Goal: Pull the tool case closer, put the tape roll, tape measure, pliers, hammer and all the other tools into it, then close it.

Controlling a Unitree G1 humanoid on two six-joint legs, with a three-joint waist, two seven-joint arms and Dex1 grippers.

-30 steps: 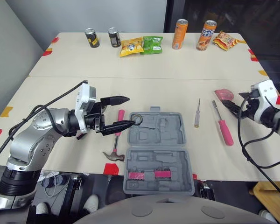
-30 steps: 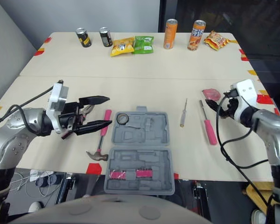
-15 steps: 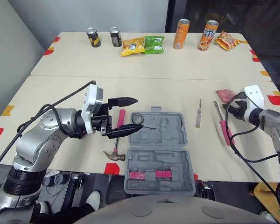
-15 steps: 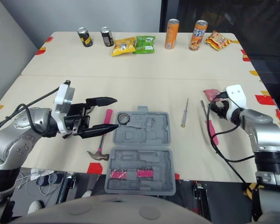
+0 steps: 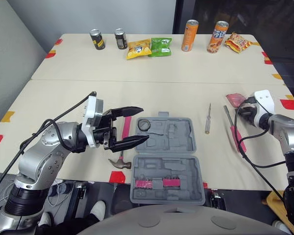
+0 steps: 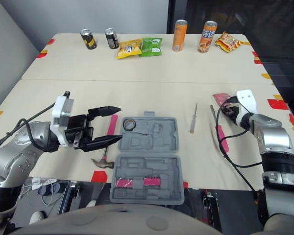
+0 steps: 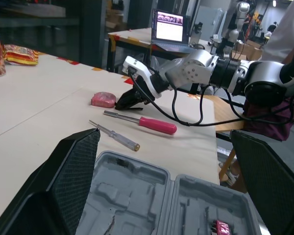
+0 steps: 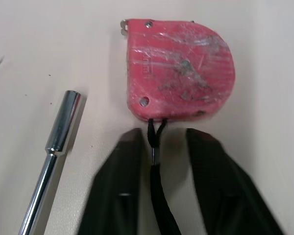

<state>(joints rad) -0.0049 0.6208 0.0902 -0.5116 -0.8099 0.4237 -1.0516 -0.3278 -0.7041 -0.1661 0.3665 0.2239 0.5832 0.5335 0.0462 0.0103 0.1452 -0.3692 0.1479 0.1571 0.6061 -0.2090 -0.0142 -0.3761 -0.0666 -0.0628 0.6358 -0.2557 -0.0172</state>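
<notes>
Grey moulded plastic tool case (image 5: 166, 161) is lying open and flat at the near edge of the beige counter (image 5: 137, 93), close enough for both arms to reach. A small black tape roll (image 5: 144, 124) is sitting in the case's far left corner. Two pink bit holders (image 5: 157, 183) are resting in the nearer half.

The left gripper (image 6: 120, 123) is hanging wide open and empty just left of the case, above the pink-handled claw hammer (image 5: 118, 163). That makes the hammer the likely pick on that side.

Over on the right, the right gripper (image 8: 161, 137) is sitting low at the near right side of the red tape measure (image 8: 179, 73). Its fingers are parted only narrowly, with the measure's black cord running between them. The fingers seem to be just short of the shell, so I'd judge it is lining up a grasp, not holding anything yet.

A pink-handled screwdriver (image 5: 236, 138) and a slim metal one (image 5: 207, 120) are lying between the tape measure and the case.

Drink cans (image 5: 189, 35) and snack packets (image 5: 149, 48) are lined along the far edge, well apart from the tools. Red and yellow tape marks are dotting the counter's borders. Beyond the counter, a laptop (image 7: 169, 27) is glowing on another desk.
</notes>
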